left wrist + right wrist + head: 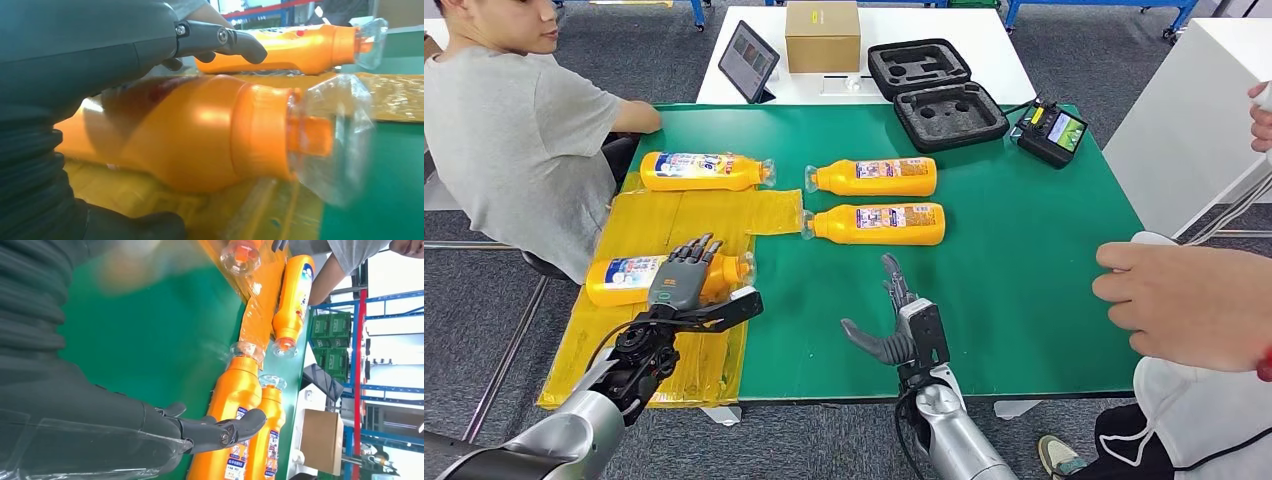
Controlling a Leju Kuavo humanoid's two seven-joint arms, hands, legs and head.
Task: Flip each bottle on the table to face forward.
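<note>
A green counter (1024, 280) stands on a grey carpeted floor (484, 300). Behind it is a white table (924, 25) carrying a cardboard box (822, 35), a propped tablet (748, 60) and an open black foam-lined case (936, 92). A second white table (1194, 110) stands to the right. Blue metal frames (1104, 8) stand along the far edge. In the right wrist view, blue shelving (360, 350) holds green crates (332, 325) against bright light.

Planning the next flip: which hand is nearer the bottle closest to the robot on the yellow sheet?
Left. The left hand lies on that bottle; the right hand hovers over bare green table, well aside.
</note>
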